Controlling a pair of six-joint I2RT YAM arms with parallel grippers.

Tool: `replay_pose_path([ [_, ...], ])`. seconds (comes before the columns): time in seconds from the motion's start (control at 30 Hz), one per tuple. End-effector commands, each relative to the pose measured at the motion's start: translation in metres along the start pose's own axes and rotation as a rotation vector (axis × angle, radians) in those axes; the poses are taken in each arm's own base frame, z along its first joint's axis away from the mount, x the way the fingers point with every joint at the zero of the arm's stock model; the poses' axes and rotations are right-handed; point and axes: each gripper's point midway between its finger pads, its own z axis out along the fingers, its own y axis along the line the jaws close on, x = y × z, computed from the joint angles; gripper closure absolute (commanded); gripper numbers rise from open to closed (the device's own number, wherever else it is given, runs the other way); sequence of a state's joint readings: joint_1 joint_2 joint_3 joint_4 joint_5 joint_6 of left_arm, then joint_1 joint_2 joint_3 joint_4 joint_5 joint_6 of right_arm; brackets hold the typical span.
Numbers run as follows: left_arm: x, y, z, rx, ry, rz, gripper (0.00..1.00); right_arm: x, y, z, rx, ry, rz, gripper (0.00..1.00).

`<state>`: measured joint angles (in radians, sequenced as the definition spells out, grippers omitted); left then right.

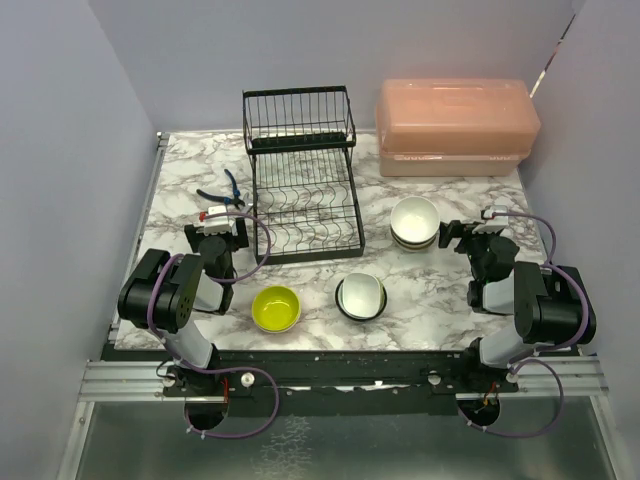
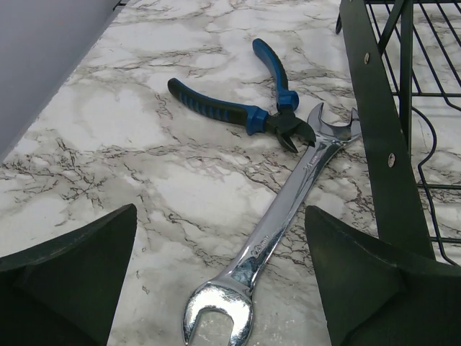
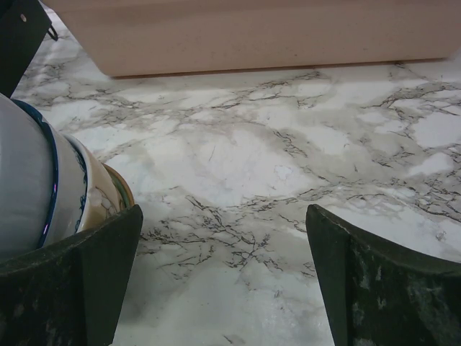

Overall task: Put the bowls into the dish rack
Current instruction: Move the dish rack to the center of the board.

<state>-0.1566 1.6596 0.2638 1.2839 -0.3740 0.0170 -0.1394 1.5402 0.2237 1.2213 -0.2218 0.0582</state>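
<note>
You have loaded nothing yet: the dish rack (image 1: 300, 180) holds no bowls, the yellow-green bowl (image 1: 276, 308) and dark bowl (image 1: 360, 297) sit on the worktop (image 1: 440, 300) in front of it, the white stack to its right, and your left hand (image 1: 225, 232) and right hand (image 1: 472, 232) are spread wide, holding nothing.

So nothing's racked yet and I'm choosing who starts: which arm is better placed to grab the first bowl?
Right, probably: the right gripper sits open beside the white-topped bowl stack; the left gripper, also open, faces pliers and a wrench.
</note>
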Motion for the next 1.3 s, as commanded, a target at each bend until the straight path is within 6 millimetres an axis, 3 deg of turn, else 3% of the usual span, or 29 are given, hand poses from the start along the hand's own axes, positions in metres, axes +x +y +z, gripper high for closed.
replay_pose_path([
  [0.0, -0.003, -0.003, 0.002, 0.018, -0.004, -0.016, 0.01, -0.011, -0.004, 0.004, 0.012, -0.036, -0.022, 0.00],
  [0.7, -0.003, -0.003, 0.002, 0.016, -0.005, -0.016, 0.01, -0.011, -0.005, 0.004, 0.012, -0.037, -0.023, 0.00],
  [0.9, -0.018, 0.027, 0.003, -0.180, 0.027, -0.080, 0.01, -0.011, -0.005, 0.004, 0.013, -0.036, -0.022, 0.00],
  [1.1, -0.047, -0.003, 0.007, -0.070, 0.172, -0.189, 0.01, -0.010, -0.005, 0.005, 0.015, -0.027, -0.021, 0.00],
  [1.27, -0.049, -0.034, 0.003, 0.061, 0.313, -0.256, 0.01, -0.011, -0.005, 0.004, 0.013, -0.035, -0.022, 0.00],
])
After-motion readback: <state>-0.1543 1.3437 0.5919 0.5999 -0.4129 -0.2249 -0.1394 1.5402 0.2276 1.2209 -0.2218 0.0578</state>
